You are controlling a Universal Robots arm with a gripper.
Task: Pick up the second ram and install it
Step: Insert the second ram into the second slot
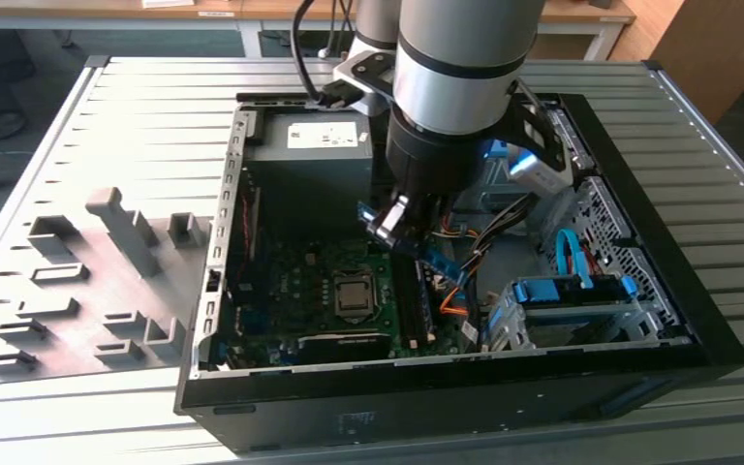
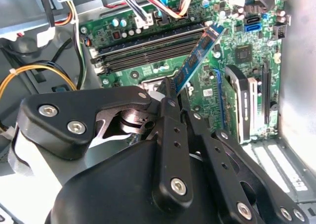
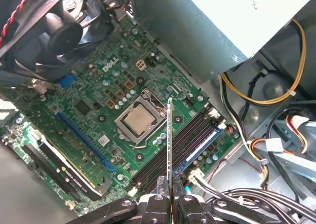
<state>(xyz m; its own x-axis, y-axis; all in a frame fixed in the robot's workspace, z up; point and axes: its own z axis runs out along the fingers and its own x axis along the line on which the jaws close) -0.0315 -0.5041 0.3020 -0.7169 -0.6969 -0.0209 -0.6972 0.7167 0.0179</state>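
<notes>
second ram [image 2: 197, 58]: blue-green stick clamped between my fingertips. It sits inside the open case, over the motherboard and above the black memory slots, not seated in one. It looks tilted in the second wrist view and shows as a thin edge-on line [image 3: 170, 145] in the first wrist view. In the exterior view it is a small blue strip [image 1: 440, 263] just under my fingers, near frame centre.
contact with slots: can't tell if its far end touches a slot.
gripper [image 2: 177, 103]: my jaws are closed around the middle of the stick, also seen in the first wrist view [image 3: 171, 200]. In the exterior view [image 1: 398, 232] it hangs low inside the case, centre of frame.
memory slots [image 3: 190, 142]: long black parallel rails beside the CPU socket, running under the stick [image 2: 148, 49].
CPU socket [image 3: 139, 119]: metal-framed square just beside the slots, slightly below centre in the exterior view [image 1: 350, 294].
motherboard [image 3: 98, 86]: green, lying flat on the case floor [image 1: 288, 281].
expansion card [image 2: 242, 105]: black and silver, plugged in on the near side of the socket in the exterior view.
power supply [image 1: 307, 155]: grey box, upper centre of the exterior view.
case [image 1: 476, 387]: black tower on its side, open.
fixture blocks [image 1: 113, 242]: grey, on the exterior view's left, close beside the case.
table [image 1: 152, 97]: grey ribbed metal.
</notes>
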